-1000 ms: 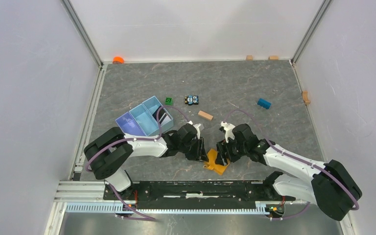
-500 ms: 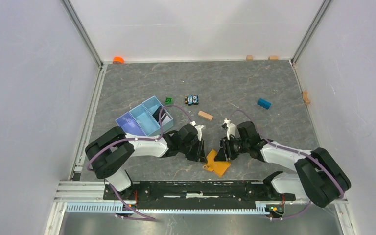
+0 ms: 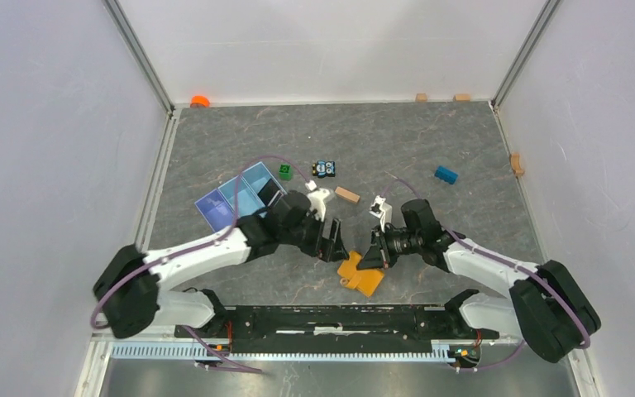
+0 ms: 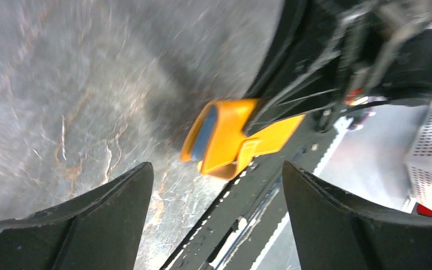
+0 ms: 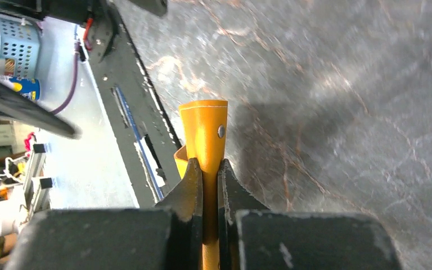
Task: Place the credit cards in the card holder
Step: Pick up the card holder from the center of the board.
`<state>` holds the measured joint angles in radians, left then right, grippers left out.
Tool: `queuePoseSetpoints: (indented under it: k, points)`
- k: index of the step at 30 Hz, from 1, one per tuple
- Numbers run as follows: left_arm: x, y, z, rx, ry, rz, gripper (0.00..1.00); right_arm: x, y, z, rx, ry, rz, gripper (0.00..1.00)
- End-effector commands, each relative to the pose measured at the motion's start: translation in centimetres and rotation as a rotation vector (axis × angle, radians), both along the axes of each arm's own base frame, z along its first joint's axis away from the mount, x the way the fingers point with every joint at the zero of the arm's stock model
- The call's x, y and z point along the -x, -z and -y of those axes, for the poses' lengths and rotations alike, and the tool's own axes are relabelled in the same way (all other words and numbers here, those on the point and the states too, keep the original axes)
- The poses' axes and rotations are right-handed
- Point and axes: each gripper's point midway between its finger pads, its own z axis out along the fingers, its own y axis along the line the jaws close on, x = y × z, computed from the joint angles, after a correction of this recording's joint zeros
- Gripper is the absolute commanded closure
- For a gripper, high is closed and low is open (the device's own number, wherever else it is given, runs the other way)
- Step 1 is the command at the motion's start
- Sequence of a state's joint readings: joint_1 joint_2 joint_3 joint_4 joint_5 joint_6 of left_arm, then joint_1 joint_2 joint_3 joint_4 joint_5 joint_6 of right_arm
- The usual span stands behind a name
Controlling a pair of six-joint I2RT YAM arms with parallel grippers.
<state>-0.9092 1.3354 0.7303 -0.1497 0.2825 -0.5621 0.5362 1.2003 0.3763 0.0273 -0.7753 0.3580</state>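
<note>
A grey marbled surface walled in white carries a light blue divided tray at the left, a green block, a toy car and a wooden block near the middle, and a blue block farther right. The left gripper hangs just left of the card holder with its fingers spread wide, gripping nothing. The orange card holder sits at the near middle, its long axis slanting from far left to near right, with a blue card showing in its fold, and the right gripper is clamped on its far right edge.
</note>
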Motion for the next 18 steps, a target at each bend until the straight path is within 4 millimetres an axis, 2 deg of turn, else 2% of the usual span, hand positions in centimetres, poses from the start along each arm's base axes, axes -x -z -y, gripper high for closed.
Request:
queuePoseSetpoints:
  k: [1, 3, 6, 10, 15, 18]
  points:
    - [0.5, -7.4, -0.1, 0.131, 0.17, 0.142, 0.08, -0.6, -5.8, -1.8, -0.144, -0.135, 0.179, 1.0]
    - [1.4, -8.1, 0.0, 0.148, 0.23, 0.13, 0.07, -0.3, -7.6, -2.1, -0.198, -0.175, 0.222, 1.0]
    - [1.8, -7.8, 0.0, 0.129, 0.268, 0.106, 0.07, 0.4, -10.1, -2.5, -0.277, -0.232, 0.273, 1.0]
    - [2.2, -7.9, 0.4, 0.149, 0.3, 0.09, 0.07, 0.8, -12.2, -2.7, -0.327, -0.265, 0.334, 1.0]
    - [3.4, -8.6, 0.6, 0.2, 0.354, 0.073, 0.08, 1.3, -13.3, -2.7, -0.362, -0.294, 0.359, 1.0]
    - [4.3, -8.2, 0.7, 0.22, 0.394, 0.02, 0.21, 1.6, -13.4, -2.7, -0.37, -0.306, 0.363, 1.0]
